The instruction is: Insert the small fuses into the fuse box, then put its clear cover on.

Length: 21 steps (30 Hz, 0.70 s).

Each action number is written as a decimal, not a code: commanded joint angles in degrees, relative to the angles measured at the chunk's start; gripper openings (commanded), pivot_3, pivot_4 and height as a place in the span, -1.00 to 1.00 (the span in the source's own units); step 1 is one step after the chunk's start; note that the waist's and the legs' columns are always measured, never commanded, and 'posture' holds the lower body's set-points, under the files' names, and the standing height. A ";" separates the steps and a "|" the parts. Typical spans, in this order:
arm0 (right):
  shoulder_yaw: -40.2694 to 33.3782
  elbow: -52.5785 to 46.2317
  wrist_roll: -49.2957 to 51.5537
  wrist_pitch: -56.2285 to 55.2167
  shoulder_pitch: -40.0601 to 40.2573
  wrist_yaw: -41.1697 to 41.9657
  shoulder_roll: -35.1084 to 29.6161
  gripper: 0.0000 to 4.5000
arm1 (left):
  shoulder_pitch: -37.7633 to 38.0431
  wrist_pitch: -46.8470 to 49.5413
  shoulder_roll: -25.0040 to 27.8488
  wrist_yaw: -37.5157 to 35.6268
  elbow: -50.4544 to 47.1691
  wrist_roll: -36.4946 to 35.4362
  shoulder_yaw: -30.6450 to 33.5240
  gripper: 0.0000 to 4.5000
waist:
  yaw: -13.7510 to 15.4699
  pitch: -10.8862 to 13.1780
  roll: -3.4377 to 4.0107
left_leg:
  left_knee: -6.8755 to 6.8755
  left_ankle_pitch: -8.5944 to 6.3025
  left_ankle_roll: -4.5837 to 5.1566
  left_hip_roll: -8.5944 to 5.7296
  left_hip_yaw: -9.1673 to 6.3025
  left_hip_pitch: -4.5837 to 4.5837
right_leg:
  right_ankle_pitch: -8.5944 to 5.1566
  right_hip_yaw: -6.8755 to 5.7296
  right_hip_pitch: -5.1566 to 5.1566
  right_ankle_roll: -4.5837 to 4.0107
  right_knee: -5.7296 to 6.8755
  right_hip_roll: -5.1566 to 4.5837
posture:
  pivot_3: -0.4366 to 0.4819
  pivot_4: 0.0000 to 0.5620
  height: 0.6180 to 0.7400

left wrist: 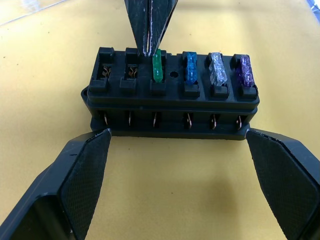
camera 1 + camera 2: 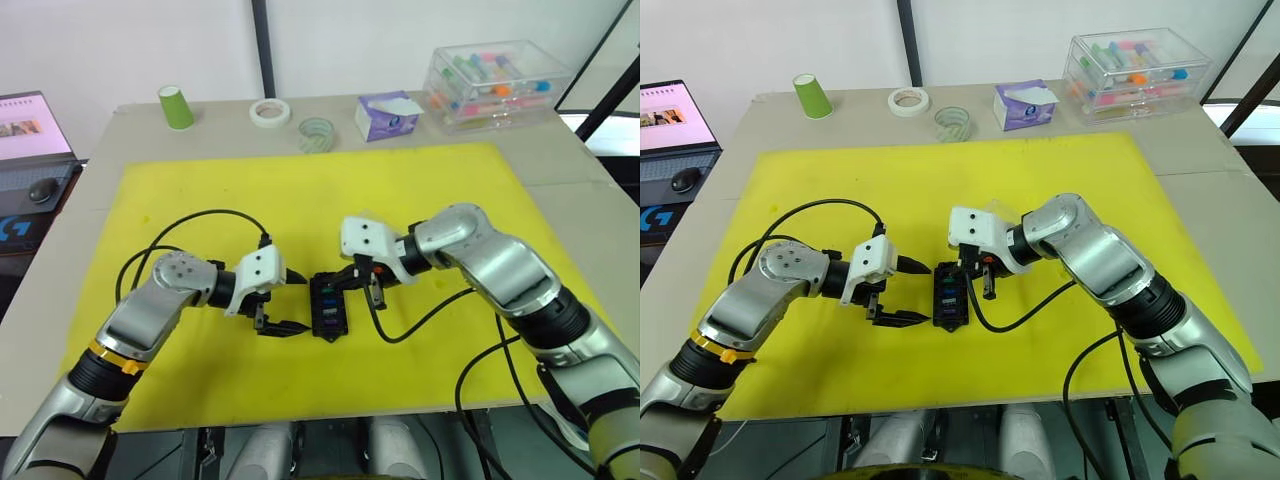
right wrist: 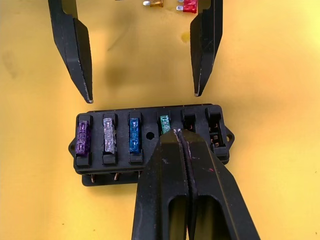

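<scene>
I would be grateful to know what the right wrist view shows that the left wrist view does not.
Right wrist view alone: a red fuse and an orange-yellow fuse loose on the yellow mat, beyond the open left gripper.

Left wrist view alone: a whole row of metal terminals along the fuse box side.

Both: the box holding green, blue, clear and purple fuses, two slots empty, and the shut right gripper at the green one.
</scene>
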 commanded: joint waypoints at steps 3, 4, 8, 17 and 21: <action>3.04 1.05 -3.04 -2.63 3.07 -0.22 -1.13 -0.99 | 0.12 -0.33 0.52 -0.10 -1.59 -0.25 0.94 1.00 | 0.02 0.00 0.00 | 0.00 0.00 0.00 0.00 0.00 0.00 | 0.00 0.00 0.01 0.00 0.01 0.00 | -0.05 -0.47 1.00; 3.11 1.16 -3.30 -2.90 3.28 -0.18 -1.13 -0.99 | 0.14 -0.32 0.53 -0.10 -1.60 -0.27 0.95 1.00 | -0.01 0.00 0.00 | 0.00 0.00 0.00 0.00 0.00 0.00 | 0.00 0.00 0.01 0.00 0.00 0.00 | -0.05 -0.47 1.00; 1.40 1.26 -2.85 -2.56 2.58 -0.21 -0.15 -0.99 | 0.14 -0.39 0.64 -0.18 -1.52 -0.20 0.93 1.00 | 0.04 -0.01 -0.01 | 0.01 0.00 0.00 0.00 -0.01 0.01 | 0.00 0.00 0.01 0.00 0.01 0.00 | -0.05 -0.47 1.00; -5.60 -3.32 4.72 2.56 -0.98 0.27 1.58 -0.99 | 0.05 -0.73 0.69 -0.28 -1.20 -0.14 1.07 1.00 | 0.03 0.00 -0.01 | 0.01 0.00 0.00 -0.01 0.00 0.00 | 0.00 0.00 0.00 0.00 0.00 -0.01 | -0.05 -0.47 1.00; -7.66 -3.92 6.70 3.68 -1.90 -0.45 1.51 -0.99 | -0.29 0.00 0.61 -0.05 -1.12 -1.32 2.47 1.00 | 0.04 0.00 -0.01 | 0.01 0.00 0.00 -0.01 0.00 0.00 | 0.00 0.00 0.00 0.00 0.00 0.00 | -0.05 -0.47 1.00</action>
